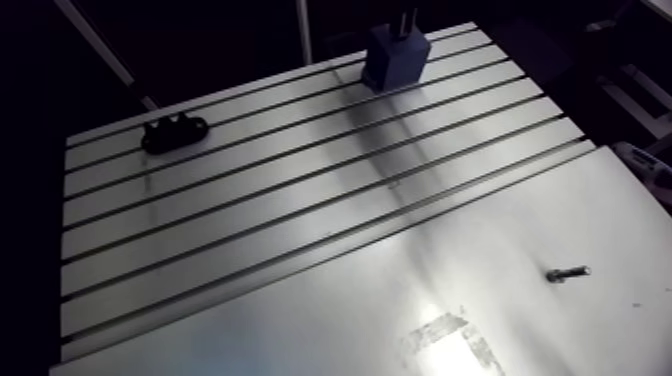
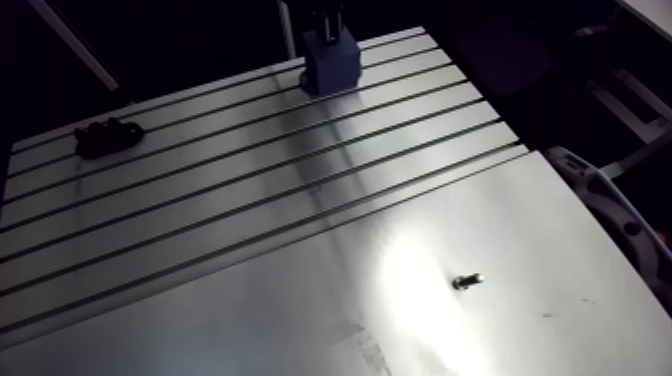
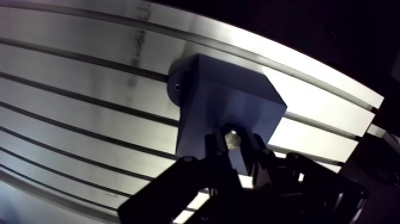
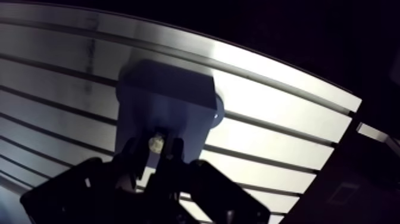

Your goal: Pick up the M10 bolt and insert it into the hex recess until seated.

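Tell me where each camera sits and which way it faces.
Arm view: on the arm's upper link, looking down across the slotted table toward its far edge; only the tool shows, above the blue block.
Wrist view: on the wrist, looking down past the tool at the block; both fingers show, shut on the bolt.
Shared: block, tool, table slots; the second bolt and black clamp appear only in the arm view.
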{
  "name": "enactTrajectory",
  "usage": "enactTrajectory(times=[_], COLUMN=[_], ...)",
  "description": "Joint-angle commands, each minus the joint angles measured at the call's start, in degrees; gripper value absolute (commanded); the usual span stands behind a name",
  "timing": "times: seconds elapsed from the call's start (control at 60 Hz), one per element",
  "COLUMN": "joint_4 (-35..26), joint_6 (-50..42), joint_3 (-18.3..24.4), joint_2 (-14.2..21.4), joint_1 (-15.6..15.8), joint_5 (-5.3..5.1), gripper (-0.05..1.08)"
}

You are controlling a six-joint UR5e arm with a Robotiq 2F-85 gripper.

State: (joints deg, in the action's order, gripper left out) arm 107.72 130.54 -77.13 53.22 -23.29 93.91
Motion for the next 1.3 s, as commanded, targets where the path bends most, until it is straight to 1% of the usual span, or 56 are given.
enactTrajectory(times=[0.017,0.333,0.433,0.65,1.1,1.133,1.15,1.167,1.183,1.2,1.217,1.233,1.25,1.3], joint_4=[0.34,0.34,0.50,0.60,0.78,0.78,0.85,0.85,0.94,0.94,1.03,1.03,1.04,1.34], joint_6=[4.08,8.58,10.17,13.15,14.45,14.45,14.37,14.37,14.29,14.29,14.20,14.20,14.04,14.09], joint_3=[-0.09,0.10,-0.15,-0.53,-0.34,-0.42,-0.50,-0.50,-0.52,-0.52,-0.59,-0.59,-0.60,-0.61], joint_2=[0.16,0.25,0.25,0.25,0.34,0.34,0.34,0.34,0.41,0.41,0.43,0.43,0.43,0.50], joint_1=[0.00,-0.09,-0.17,-0.09,-0.18,-0.18,-0.18,-0.18,-0.18,-0.18,-0.18,-0.18,-0.18,-0.18], joint_5=[0.00,-0.11,-0.34,-0.44,-0.44,-0.44,-0.44,-0.44,-0.44,-0.44,-0.44,-0.44,-0.52,-0.53], gripper=[0.74,0.74,0.74,0.74,0.73,0.71,0.66,0.66,0.57,0.57,0.48,0.48,0.42,0.40])
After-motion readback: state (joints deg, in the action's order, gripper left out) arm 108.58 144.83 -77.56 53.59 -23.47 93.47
